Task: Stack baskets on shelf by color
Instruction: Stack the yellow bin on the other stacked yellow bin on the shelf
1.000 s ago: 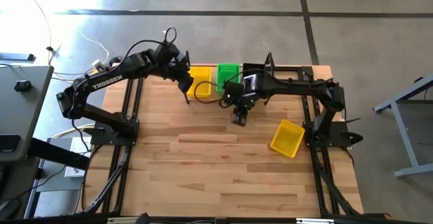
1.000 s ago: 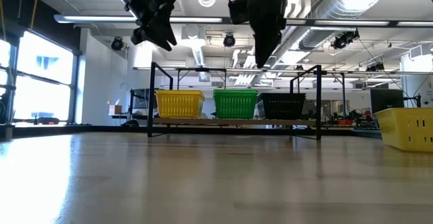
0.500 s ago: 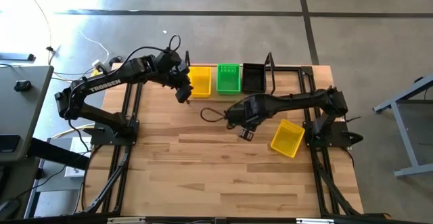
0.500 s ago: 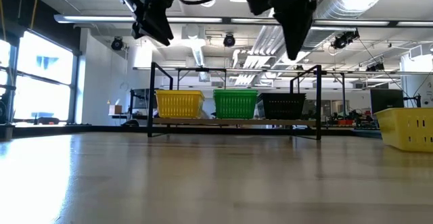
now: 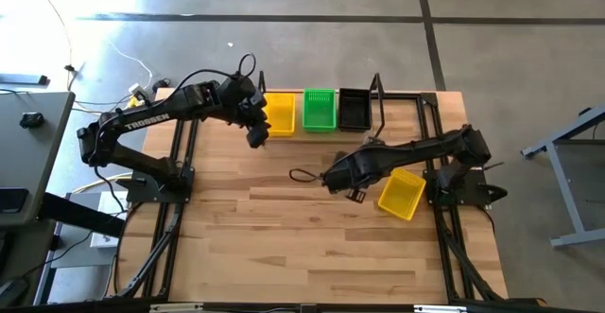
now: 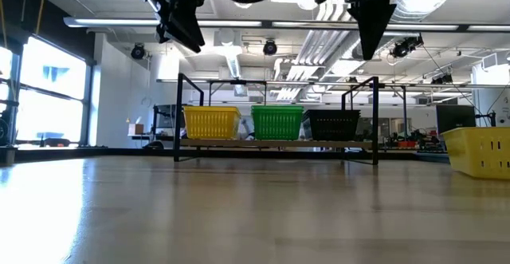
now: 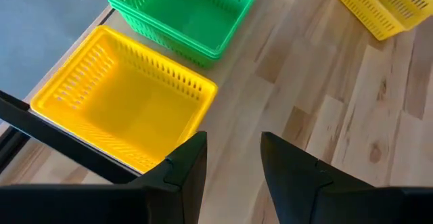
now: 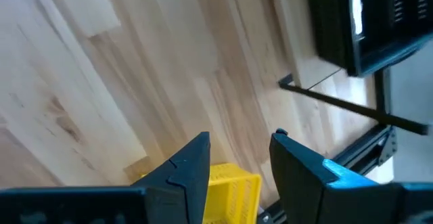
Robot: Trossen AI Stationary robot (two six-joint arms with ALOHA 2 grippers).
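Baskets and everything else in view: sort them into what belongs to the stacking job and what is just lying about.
Belongs to the job:
- yellow basket on the shelf
- green baskets
- black basket
- loose yellow basket
- shelf
- left pincer, right pincer, both open

Just lying about:
- loose black cable

Grey concrete floor [image 5: 284, 29], bright windows [image 6: 48, 88], exposed ceiling ducts [image 6: 446, 9]

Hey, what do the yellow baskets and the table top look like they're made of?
The yellow basket on the shelf and the loose yellow basket look like moulded plastic: even bright colour, thin slotted walls, slight sheen. The table top looks like light wood, probably glued strips, given the visible grain and plank seams, with a smooth, faintly glossy finish.
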